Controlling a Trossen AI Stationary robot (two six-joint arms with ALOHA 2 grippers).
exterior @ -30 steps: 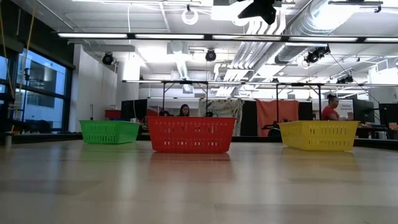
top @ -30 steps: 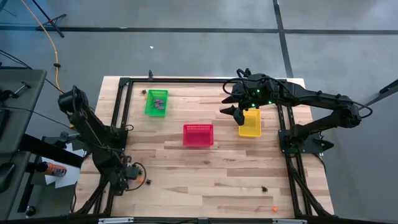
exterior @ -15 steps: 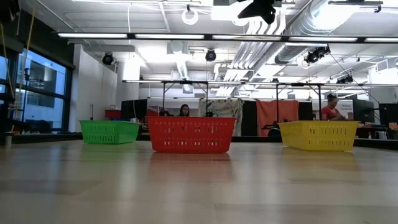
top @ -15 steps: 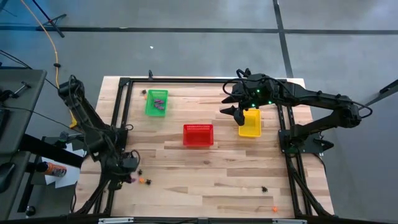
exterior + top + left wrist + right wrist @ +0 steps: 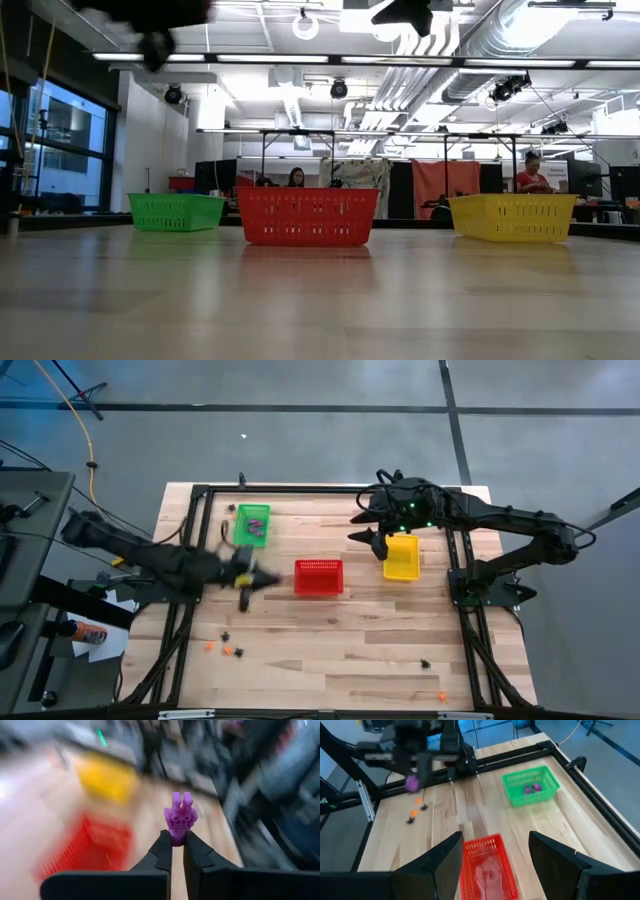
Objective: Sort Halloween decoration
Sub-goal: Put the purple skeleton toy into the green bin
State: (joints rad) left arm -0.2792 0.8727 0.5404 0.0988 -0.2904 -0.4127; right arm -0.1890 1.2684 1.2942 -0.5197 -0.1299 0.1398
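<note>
A small purple trinket (image 5: 180,816) of the Halloween decoration sits in my left gripper (image 5: 176,845), which is shut on it and hangs above the table between the green basket (image 5: 251,525) and the red basket (image 5: 319,577). From the right wrist view the same trinket (image 5: 411,783) shows under the left arm. Two purple trinkets (image 5: 532,788) lie in the green basket. Orange and black trinkets (image 5: 228,650) lie loose on the table near the left. My right gripper (image 5: 492,852) stands open, high beside the yellow basket (image 5: 402,557). My left gripper pinches the purple trinket's lower end (image 5: 177,838) between its two fingertips. The fingers lie almost level and point toward the table's right side. The trinket sticks out past the fingertips, lifted clear of the table.
More trinkets lie near the table's front right (image 5: 424,663) and at its front edge (image 5: 441,697). A black frame (image 5: 300,490) runs along the table's far and side edges. Bare wood lies in front of the baskets. People stand in the room behind the table.
My left gripper has risen from the table's near left corner and swung toward the far edge and the right, to a place between the green and red baskets. It has tipped from pointing down to almost level. The purple trinket has come up with it, clear of the table.
</note>
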